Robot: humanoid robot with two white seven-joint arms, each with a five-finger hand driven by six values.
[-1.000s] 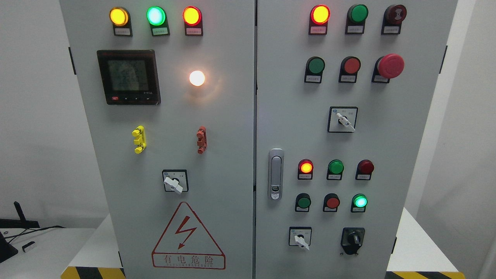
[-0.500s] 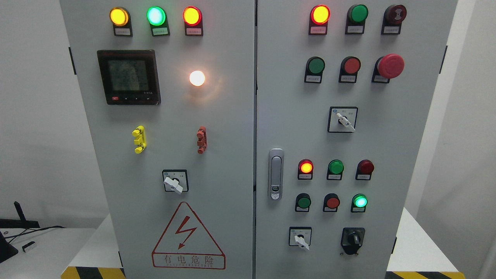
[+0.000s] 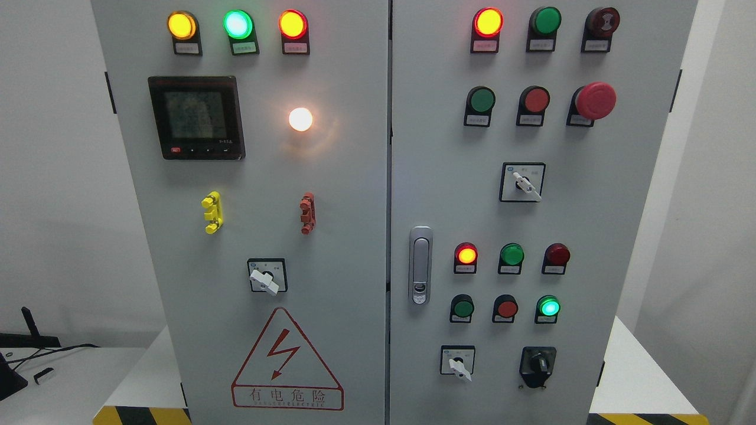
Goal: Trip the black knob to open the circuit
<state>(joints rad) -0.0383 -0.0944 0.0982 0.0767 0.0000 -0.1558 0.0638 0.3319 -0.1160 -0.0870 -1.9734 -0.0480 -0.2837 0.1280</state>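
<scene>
A: Here's the grey cabinet (image 3: 354, 177), two doors side by side, and the black knob (image 3: 537, 364) sits at the lower right corner of the right door.

B: Just left of it is a white-handled switch (image 3: 457, 362), and above the knob glows a green lamp (image 3: 548, 307).

A: Any hand near it?

B: Neither hand shows, so I cannot tell whether the fingers are spread or closed.

A: Top right corner of that door has a big red mushroom button (image 3: 595, 100). The silver door handle (image 3: 420, 265) runs along the right door's left edge.

B: On the left door, a dark meter (image 3: 196, 117) near the top, a red warning triangle (image 3: 286, 361) at the bottom edge.
</scene>
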